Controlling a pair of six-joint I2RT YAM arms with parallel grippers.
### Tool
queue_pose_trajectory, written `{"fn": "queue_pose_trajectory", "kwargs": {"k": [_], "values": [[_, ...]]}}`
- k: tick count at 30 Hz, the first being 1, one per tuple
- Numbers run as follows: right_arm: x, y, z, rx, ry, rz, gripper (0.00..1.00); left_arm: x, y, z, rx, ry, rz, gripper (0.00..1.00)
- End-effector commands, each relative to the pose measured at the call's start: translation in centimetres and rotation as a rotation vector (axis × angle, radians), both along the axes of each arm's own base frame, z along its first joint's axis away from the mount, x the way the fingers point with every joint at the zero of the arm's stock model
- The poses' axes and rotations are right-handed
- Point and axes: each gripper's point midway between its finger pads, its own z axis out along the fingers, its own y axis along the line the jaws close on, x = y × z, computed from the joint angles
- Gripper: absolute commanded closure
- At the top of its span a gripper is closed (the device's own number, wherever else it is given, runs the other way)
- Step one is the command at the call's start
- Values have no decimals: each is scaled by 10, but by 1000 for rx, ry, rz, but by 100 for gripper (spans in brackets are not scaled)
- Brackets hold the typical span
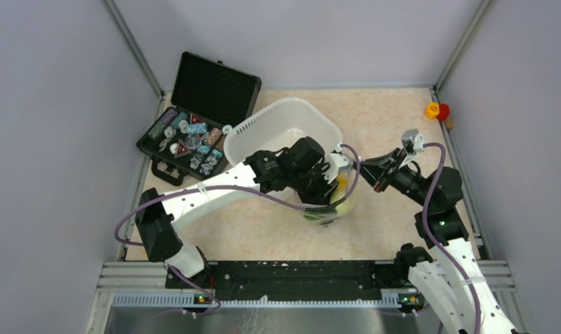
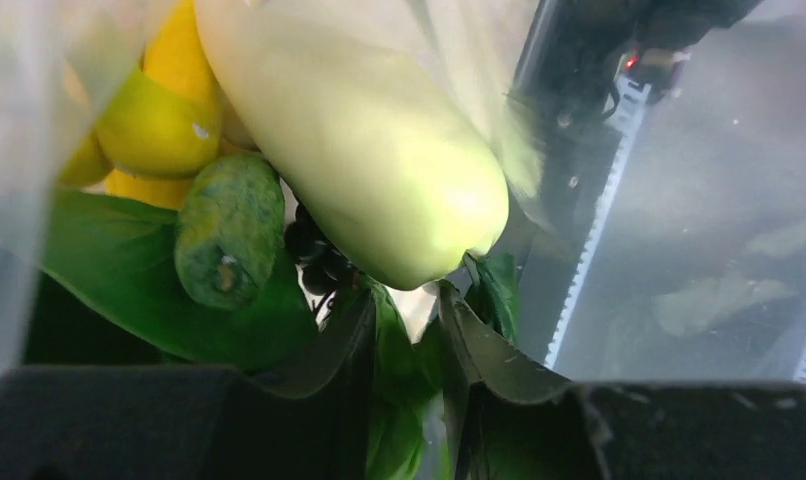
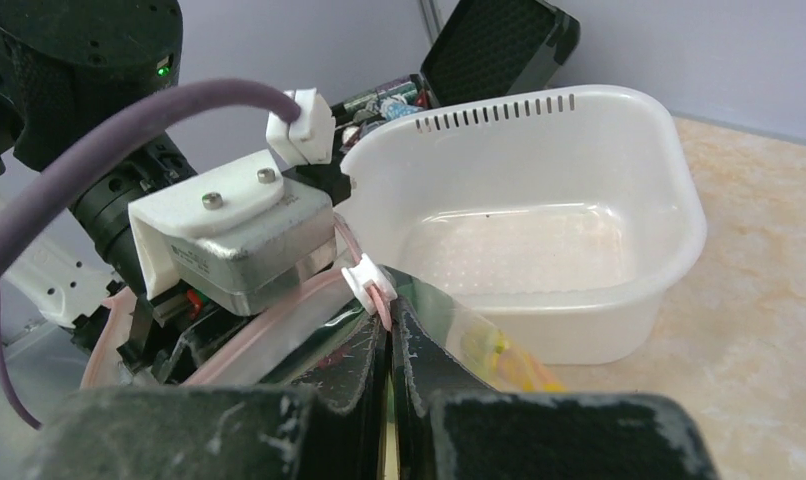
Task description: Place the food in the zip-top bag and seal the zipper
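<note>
We see the left arm stretched diagonally from its base across the table [image 1: 392, 132] to the centre, its wrist bent down over the zip-top bag [image 1: 331, 209], which lies just beside the near side of the white tub [image 1: 281, 125]. The left gripper [image 2: 404, 340] has its fingers a narrow gap apart, with film and leaf showing between them; we cannot tell whether they grip. Through the clear film we see the food inside the bag: radish [image 2: 369, 150], pepper [image 2: 159, 120], cucumber [image 2: 229, 230], grapes [image 2: 314, 250] and bok choy [image 2: 119, 280]. The right arm folds at the elbow and reaches leftward to the bag's mouth. The right gripper [image 3: 390, 335] is pinched narrow on the zipper [image 3: 289, 325], just beside the slider tab [image 3: 362, 277]. The open black case [image 1: 208, 90] lies beyond the tub, to its left.
</note>
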Motion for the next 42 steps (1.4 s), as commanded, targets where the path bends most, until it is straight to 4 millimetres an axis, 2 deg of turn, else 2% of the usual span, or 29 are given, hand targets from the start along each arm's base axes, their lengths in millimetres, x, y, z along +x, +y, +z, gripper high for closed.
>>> {"fn": "queue_pose_trajectory", "kwargs": {"k": [1, 3, 8, 11, 13, 15, 19, 24, 29, 31, 33, 35, 38, 42], "values": [[-2, -3, 31, 39, -102, -25, 100, -8, 19, -15, 104, 40, 27, 64], [-3, -2, 31, 37, -104, -20, 100, -2, 16, 1, 69, 4, 44, 56], [-1, -6, 27, 21, -102, -51, 100, 15, 10, 73, -134, -157, 100, 40], [-2, -8, 27, 10, -104, -59, 100, 20, 15, 105, -230, -239, 133, 20], [-2, -8, 28, 11, -109, -61, 100, 22, 19, 119, -265, -271, 141, 10], [-4, -7, 29, 14, -112, -51, 100, 23, 21, 123, -268, -286, 145, 4], [-8, -5, 31, 15, -118, -26, 100, 28, 26, 124, -258, -295, 180, 2], [-13, -1, 30, 10, -123, 13, 100, 34, 32, 135, -293, -332, 221, 1], [-17, 5, 16, 5, -90, 64, 100, 38, 36, 129, -270, -330, 236, 1], [-17, 8, 6, 0, -73, 85, 88, 38, 37, 127, -265, -326, 237, 1], [-16, 11, -4, -7, -36, 110, 65, 37, 39, 127, -268, -330, 242, 1], [-21, 17, -11, -10, -22, 177, 53, 38, 43, 130, -276, -338, 257, 1], [-23, 24, -21, -6, -6, 247, 41, 39, 44, 130, -280, -340, 252, 2], [-15, 30, -22, 16, -15, 279, 37, 36, 44, 126, -273, -326, 235, 5]]}}
